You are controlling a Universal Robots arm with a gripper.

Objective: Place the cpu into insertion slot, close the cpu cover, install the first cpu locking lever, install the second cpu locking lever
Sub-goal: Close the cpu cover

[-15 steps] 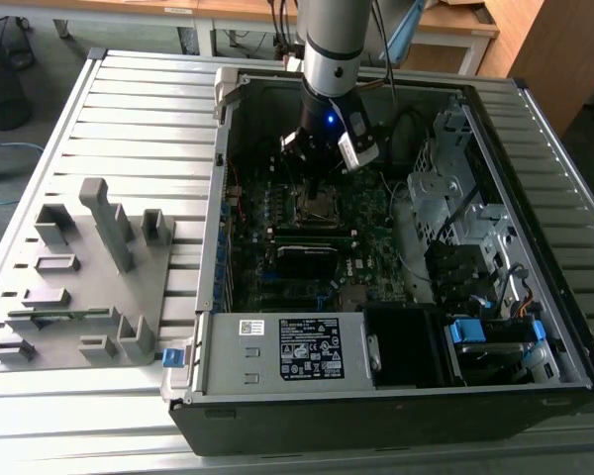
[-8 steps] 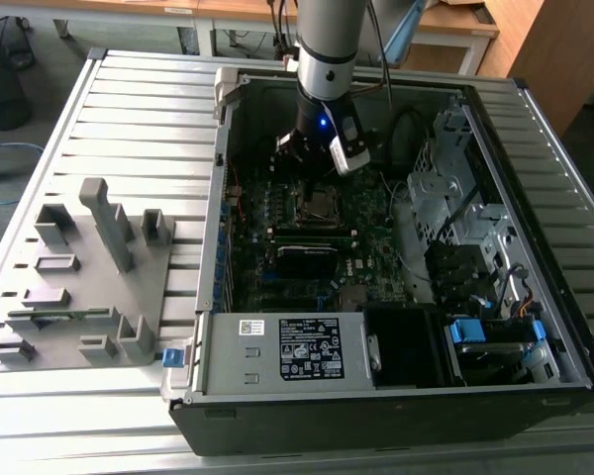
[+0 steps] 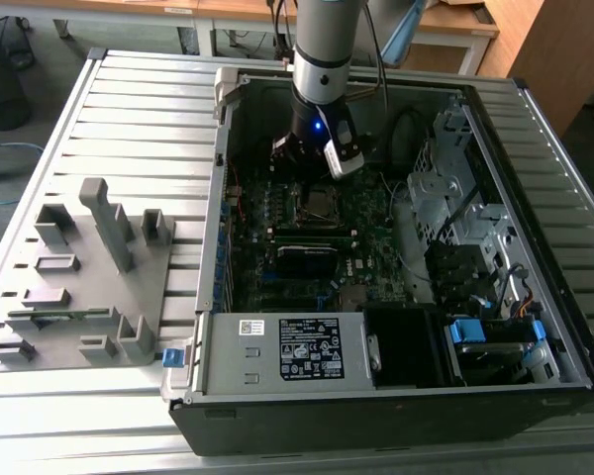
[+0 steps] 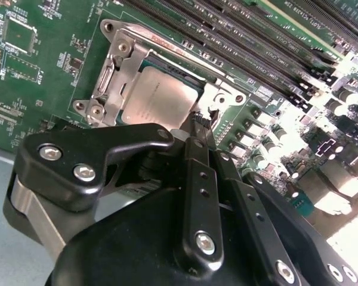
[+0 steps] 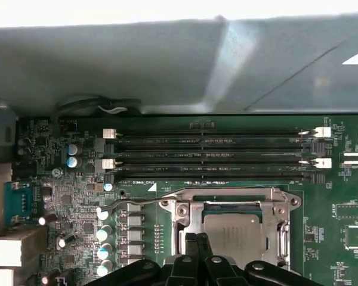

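The cpu (image 4: 158, 101) lies flat in the insertion slot (image 4: 173, 61), its silver-grey top showing through the opening of the cpu cover (image 4: 116, 71). The cover lies down flat over the chip in both wrist views, cpu (image 5: 235, 229) and cover (image 5: 188, 217). A thin wire locking lever (image 5: 137, 202) runs along the socket's side toward the memory slots. My gripper (image 4: 197, 122) is shut, its tips together at the cover's edge beside the chip. I cannot tell whether anything is pinched between them. In the exterior view the gripper (image 3: 307, 158) hangs just behind the socket (image 3: 322, 203).
Long black memory slots (image 5: 209, 158) run beside the socket, with upright capacitors (image 5: 104, 232) close by. The case wall (image 5: 167, 65) rises behind them. A power supply (image 3: 287, 351) and drive cage (image 3: 455, 228) crowd the case. A grey fixture plate (image 3: 79, 287) lies outside the case.
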